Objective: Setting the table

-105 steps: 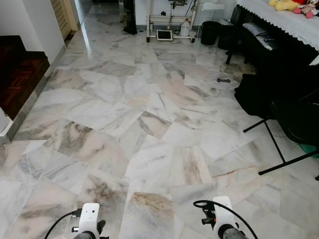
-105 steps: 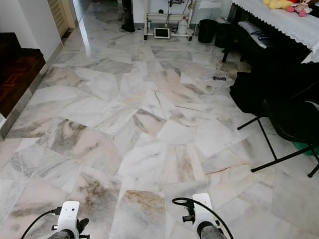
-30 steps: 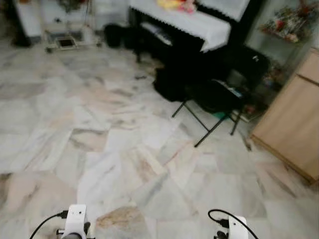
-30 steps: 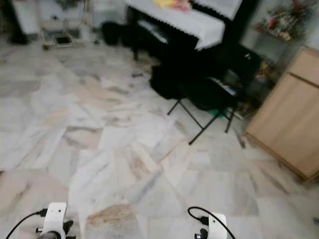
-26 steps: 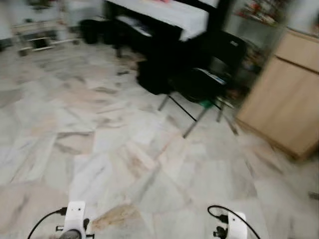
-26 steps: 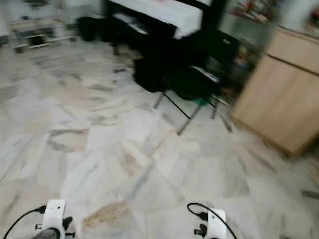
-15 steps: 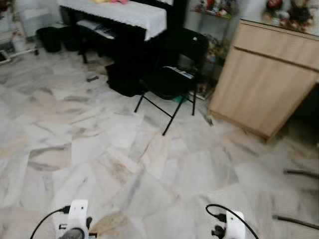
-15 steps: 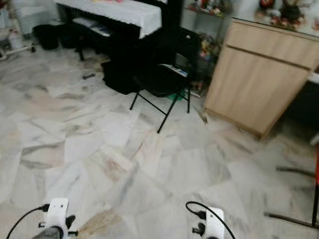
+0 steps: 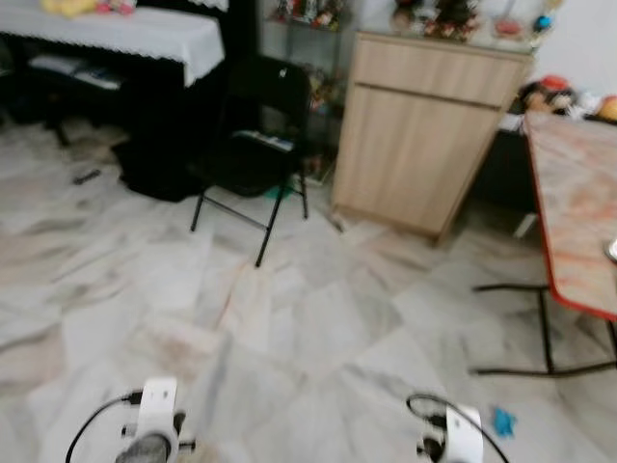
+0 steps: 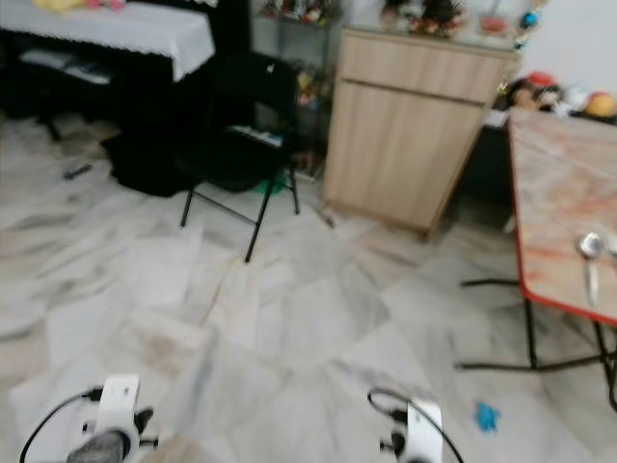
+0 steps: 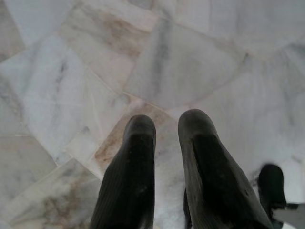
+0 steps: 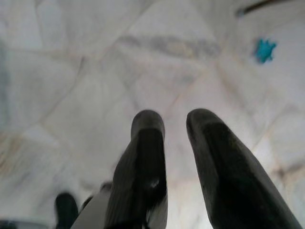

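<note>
Camera swung right onto table (image 10: 559, 193), spoon (image 10: 590, 258) handle toward robot, both pincers released, empty

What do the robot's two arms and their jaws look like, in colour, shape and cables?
Each wrist carries a white boxy module with a black cable looping off it. The left gripper and right gripper each have two long, rounded, matte black fingers.

Glossy veined marble floor (image 9: 318, 328) meets a matt light-wood cabinet (image 9: 424, 145); a thin black metal folding chair (image 9: 253, 145) stands beside it, near a red-edged, marble-look worktop (image 10: 554, 193) bearing a shiny metal spoon (image 10: 589, 253).
</note>
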Available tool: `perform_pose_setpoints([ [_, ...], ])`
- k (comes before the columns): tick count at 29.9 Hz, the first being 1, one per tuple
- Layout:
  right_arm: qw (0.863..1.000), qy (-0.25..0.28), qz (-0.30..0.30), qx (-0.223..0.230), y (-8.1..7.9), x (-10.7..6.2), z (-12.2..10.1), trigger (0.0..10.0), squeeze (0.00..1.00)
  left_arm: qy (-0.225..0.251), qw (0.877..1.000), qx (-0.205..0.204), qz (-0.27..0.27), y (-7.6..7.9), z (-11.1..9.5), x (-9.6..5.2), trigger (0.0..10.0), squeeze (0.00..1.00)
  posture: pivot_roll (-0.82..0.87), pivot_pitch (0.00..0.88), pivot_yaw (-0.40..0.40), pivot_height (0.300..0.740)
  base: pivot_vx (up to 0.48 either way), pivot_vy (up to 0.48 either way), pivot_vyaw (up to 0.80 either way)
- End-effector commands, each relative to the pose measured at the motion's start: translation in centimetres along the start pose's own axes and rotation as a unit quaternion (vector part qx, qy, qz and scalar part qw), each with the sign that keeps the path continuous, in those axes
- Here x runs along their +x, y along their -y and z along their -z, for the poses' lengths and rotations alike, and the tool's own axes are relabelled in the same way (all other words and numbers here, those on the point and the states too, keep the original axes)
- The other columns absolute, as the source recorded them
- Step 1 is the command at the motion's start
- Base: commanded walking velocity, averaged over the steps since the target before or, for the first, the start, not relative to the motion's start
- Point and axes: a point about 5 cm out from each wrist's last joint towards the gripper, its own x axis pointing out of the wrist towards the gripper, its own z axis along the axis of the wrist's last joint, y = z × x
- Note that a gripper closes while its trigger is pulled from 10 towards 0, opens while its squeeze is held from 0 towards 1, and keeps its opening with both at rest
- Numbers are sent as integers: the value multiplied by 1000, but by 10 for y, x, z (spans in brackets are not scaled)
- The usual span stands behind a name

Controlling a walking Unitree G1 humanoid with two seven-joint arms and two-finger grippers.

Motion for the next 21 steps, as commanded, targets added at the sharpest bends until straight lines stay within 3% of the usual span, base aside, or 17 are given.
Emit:
perform_pose_setpoints([
  [1, 1000, 3, 5, 3, 4, 0, -2, 10000, 0, -9, 1000, 3, 2, 2, 2, 0, 10000, 0, 160, 0, -22, 740, 0, 0, -725],
  [16, 1000, 1, 2, 5, 3, 0, -1, 10000, 0, -12, 1000, 7, 1, 1, 4, 0, 10000, 0, 160, 0, -17, 740, 0, 0, -725],
  [21, 1000, 4, 0, 8, 3, 0, -1, 10000, 0, -12, 1000, 12, 1, 0, 4, 0, 10000, 0, 160, 0, -17, 740, 0, 0, -213],
])
